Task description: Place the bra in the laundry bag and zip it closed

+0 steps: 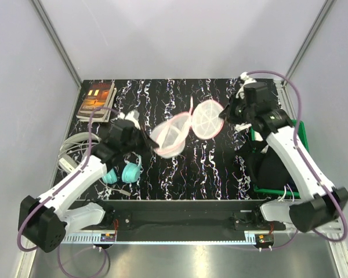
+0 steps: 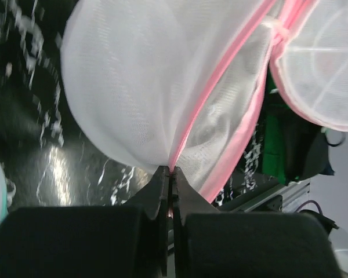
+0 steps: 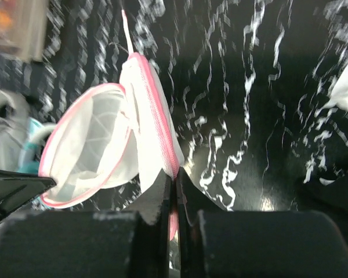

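The laundry bag (image 1: 173, 134), a round white mesh case with pink zip trim, is held open between my two arms, its second half (image 1: 207, 119) to the right. My left gripper (image 1: 144, 139) is shut on the pink rim of the left half, as the left wrist view shows (image 2: 171, 169) under the mesh dome (image 2: 133, 87). My right gripper (image 1: 225, 113) is shut on the pink zip edge of the right half (image 3: 175, 171), with the open case (image 3: 93, 139) to its left. A black fabric heap (image 1: 269, 168), apparently the bra, lies in the bin at the right, partly under my right arm.
A green bin (image 1: 302, 132) stands at the table's right edge. Teal headphones (image 1: 126, 172) lie at the front left beside a coiled white cable (image 1: 74, 146). Books (image 1: 97, 100) sit at the back left corner.
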`<state>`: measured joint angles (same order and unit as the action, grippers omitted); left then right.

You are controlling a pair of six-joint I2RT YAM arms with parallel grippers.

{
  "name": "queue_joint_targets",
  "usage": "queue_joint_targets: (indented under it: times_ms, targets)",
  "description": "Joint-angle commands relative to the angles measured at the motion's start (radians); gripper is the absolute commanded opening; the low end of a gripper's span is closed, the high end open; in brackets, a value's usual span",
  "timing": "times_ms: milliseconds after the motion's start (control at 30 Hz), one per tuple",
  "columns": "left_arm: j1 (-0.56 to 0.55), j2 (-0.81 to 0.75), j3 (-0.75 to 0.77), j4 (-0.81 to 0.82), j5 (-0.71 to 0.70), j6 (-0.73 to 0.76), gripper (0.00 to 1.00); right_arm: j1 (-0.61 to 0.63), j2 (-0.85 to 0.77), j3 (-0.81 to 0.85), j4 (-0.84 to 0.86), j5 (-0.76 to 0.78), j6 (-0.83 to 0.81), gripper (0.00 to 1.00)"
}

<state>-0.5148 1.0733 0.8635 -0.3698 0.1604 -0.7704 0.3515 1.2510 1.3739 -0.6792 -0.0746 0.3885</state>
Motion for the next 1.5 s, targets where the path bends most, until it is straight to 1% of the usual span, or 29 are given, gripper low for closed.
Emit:
queue_joint_targets:
  times_ms: [0,100,167,267,300,333,400,433,467,500,533,567,600,633,667,700,767,867,967,1000,1067,1100,1133,1200,1233,1267,1333,1367,1467]
  targets:
    - [-0.017,-0.033,-0.147,0.178,-0.024,-0.222,0.00,0.000,0.096,-0.026,-0.011,-0.097,-0.046,0.03]
    - [-0.024,-0.044,-0.231,0.227,-0.067,-0.277,0.00,0.000,0.162,-0.030,0.068,-0.137,-0.079,0.08]
    - [-0.024,-0.053,-0.260,0.227,-0.123,-0.297,0.00,0.000,0.232,-0.016,0.101,-0.158,-0.098,0.08]
    - [-0.025,-0.102,-0.328,0.236,-0.157,-0.334,0.00,0.001,0.338,0.036,0.124,-0.226,-0.123,0.12]
    - [-0.025,-0.134,-0.339,0.235,-0.198,-0.343,0.00,0.000,0.359,0.051,0.132,-0.253,-0.131,0.14]
    - [-0.025,-0.153,-0.349,0.232,-0.206,-0.345,0.00,0.000,0.401,0.080,0.133,-0.261,-0.146,0.21]
    - [-0.025,-0.223,-0.376,0.224,-0.240,-0.345,0.00,0.000,0.442,0.120,0.132,-0.295,-0.166,0.28]
    - [-0.027,-0.252,-0.385,0.218,-0.257,-0.345,0.00,0.001,0.483,0.164,0.130,-0.304,-0.177,0.42]
    - [-0.027,-0.280,-0.397,0.209,-0.274,-0.343,0.00,0.000,0.502,0.189,0.122,-0.298,-0.180,0.49]
    - [-0.027,-0.332,-0.399,0.180,-0.306,-0.339,0.05,0.000,0.521,0.253,0.074,-0.212,-0.180,0.59]
    - [-0.027,-0.354,-0.397,0.164,-0.321,-0.330,0.14,0.001,0.537,0.279,0.041,-0.129,-0.165,0.68]
    - [-0.027,-0.372,-0.385,0.151,-0.329,-0.313,0.43,0.001,0.538,0.303,0.009,-0.037,-0.131,0.83]
    - [-0.027,-0.395,-0.373,0.122,-0.335,-0.262,0.54,0.001,0.531,0.319,-0.035,0.107,-0.126,0.89]
    - [-0.028,-0.403,-0.360,0.105,-0.335,-0.235,0.61,0.001,0.503,0.315,-0.049,0.151,-0.138,0.98]
    - [-0.028,-0.412,-0.341,0.101,-0.325,-0.201,0.66,0.000,0.483,0.307,-0.057,0.180,-0.154,1.00]
    - [-0.030,-0.420,-0.330,0.098,-0.306,-0.137,0.69,0.000,0.463,0.297,-0.089,0.261,-0.148,1.00]
    - [-0.030,-0.423,-0.292,0.092,-0.289,-0.084,0.70,-0.009,0.414,0.291,-0.150,0.359,-0.103,1.00]
    - [-0.030,-0.411,-0.226,0.084,-0.236,-0.027,0.72,-0.017,0.340,0.223,-0.243,0.407,-0.091,1.00]
    - [-0.042,-0.388,-0.170,0.095,-0.184,0.002,0.71,-0.022,0.225,0.088,-0.302,0.501,-0.018,1.00]
    - [-0.050,-0.372,-0.158,0.100,-0.167,0.012,0.71,-0.049,0.152,0.021,-0.331,0.566,0.012,0.98]
    - [-0.060,-0.348,-0.132,0.120,-0.131,0.019,0.70,-0.094,0.063,-0.048,-0.347,0.550,0.078,0.95]
    - [-0.065,-0.340,-0.126,0.132,-0.098,0.022,0.69,-0.136,-0.028,-0.120,-0.349,0.533,0.093,0.92]
    - [-0.070,-0.329,-0.123,0.147,-0.082,0.022,0.67,-0.158,-0.068,-0.154,-0.347,0.518,0.125,0.84]
    - [-0.083,-0.296,-0.113,0.193,-0.041,0.022,0.67,-0.213,-0.160,-0.240,-0.358,0.498,0.150,0.78]
    - [-0.090,-0.283,-0.110,0.206,-0.029,0.020,0.66,-0.238,-0.182,-0.262,-0.367,0.498,0.183,0.73]
    - [-0.100,-0.256,-0.103,0.227,-0.019,0.022,0.66,-0.258,-0.205,-0.283,-0.381,0.504,0.194,0.72]
    - [-0.111,-0.233,-0.093,0.249,0.010,0.025,0.66,-0.323,-0.251,-0.337,-0.388,0.507,0.225,0.73]
    - [-0.120,-0.213,-0.084,0.259,0.017,0.025,0.66,-0.338,-0.254,-0.352,-0.376,0.492,0.225,0.79]
    - [-0.132,-0.191,-0.067,0.269,0.048,0.033,0.65,-0.345,-0.216,-0.389,-0.353,0.475,0.237,0.85]
